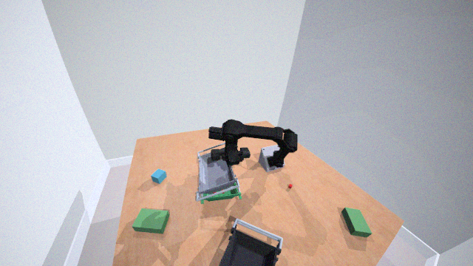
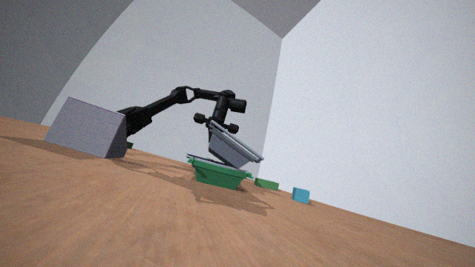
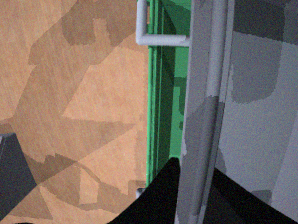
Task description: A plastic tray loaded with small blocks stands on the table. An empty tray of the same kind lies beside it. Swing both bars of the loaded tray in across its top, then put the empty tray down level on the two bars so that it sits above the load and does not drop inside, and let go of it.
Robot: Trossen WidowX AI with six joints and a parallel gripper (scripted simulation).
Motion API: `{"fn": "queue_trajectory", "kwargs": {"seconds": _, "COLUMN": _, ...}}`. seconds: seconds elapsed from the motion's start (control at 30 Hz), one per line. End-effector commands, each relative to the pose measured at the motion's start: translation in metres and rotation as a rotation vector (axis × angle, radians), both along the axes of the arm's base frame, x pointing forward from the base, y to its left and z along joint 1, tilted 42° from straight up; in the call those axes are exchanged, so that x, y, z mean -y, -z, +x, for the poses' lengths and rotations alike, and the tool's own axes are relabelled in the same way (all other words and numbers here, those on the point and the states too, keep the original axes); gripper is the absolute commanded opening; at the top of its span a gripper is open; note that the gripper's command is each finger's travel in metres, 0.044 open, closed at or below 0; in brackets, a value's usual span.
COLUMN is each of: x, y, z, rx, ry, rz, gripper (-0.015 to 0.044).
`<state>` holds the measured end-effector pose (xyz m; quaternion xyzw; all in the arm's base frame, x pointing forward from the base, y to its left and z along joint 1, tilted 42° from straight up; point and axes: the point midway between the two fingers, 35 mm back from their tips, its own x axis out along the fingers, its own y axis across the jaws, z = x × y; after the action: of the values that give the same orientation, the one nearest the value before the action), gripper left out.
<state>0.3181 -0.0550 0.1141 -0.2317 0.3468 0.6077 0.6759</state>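
The loaded green tray [image 1: 233, 194] [image 2: 217, 177] [image 3: 166, 70] stands mid-table with small red blocks inside. One of its wire bars [image 3: 160, 40] shows in the wrist view, and a thin bar [image 2: 200, 157] lies across its top in the exterior view. My gripper [image 1: 222, 157] [image 2: 213, 125] [image 3: 185, 164] is shut on a long side wall of the empty grey tray [image 1: 216, 175] [image 2: 227, 150] [image 3: 208, 90]. I hold that tray steeply tilted over the green tray, its high side at my fingers and its low side down by the green rim. I cannot tell whether they touch.
A blue cube [image 1: 159, 176] [image 2: 300, 195] lies to the left. Flat green blocks [image 1: 151, 220] [image 1: 355, 222] [image 2: 266, 183] lie near the table's front corners. A small red ball [image 1: 290, 185], a dark tray [image 1: 253, 247] at the front edge and the grey arm base [image 1: 267, 158] [image 2: 87, 127] are also there.
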Motion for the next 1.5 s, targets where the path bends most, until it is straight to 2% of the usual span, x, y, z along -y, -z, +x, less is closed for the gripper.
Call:
{"fn": "queue_trajectory", "kwargs": {"seconds": 0.0, "x": -0.002, "y": 0.002, "z": -0.002, "rx": 0.003, "ry": -0.002, "rz": -0.002, "gripper": 0.0}}
{"fn": "queue_trajectory", "kwargs": {"seconds": 1.47, "x": -0.023, "y": 0.028, "z": -0.016, "rx": 0.002, "ry": -0.002, "rz": -0.002, "gripper": 0.0}}
